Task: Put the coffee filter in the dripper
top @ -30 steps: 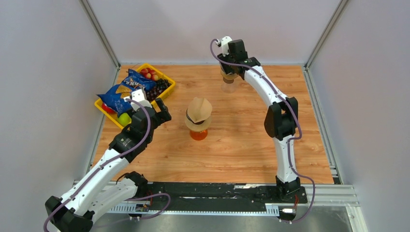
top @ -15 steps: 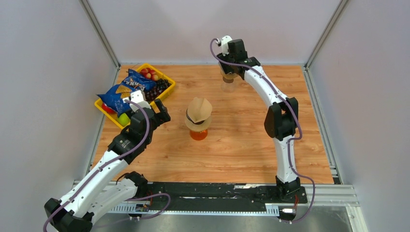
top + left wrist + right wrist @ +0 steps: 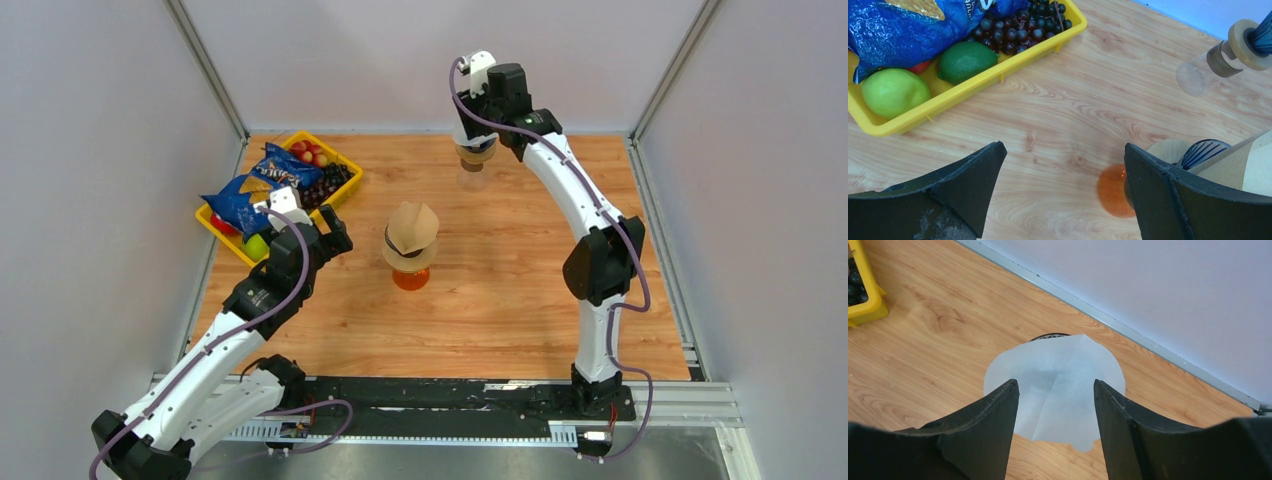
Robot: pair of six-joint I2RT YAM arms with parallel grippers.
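Right wrist, white paper coffee filter (image 3: 1068, 365): flimsy, light; pinch its rim.
Right claw (image 3: 1055, 385): spread, empty.

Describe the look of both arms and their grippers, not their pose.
Both the left arm and right arm have white tubular links with bulky black joints; a purple cable loops along each. The left gripper and right gripper are black, with broad wedge-shaped matte fingers; the left's show grey scuffs.

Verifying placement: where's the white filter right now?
Right wrist view: the white filter sits centre frame, below the right end effector's open fingers, covering the dripper near the table's far edge.
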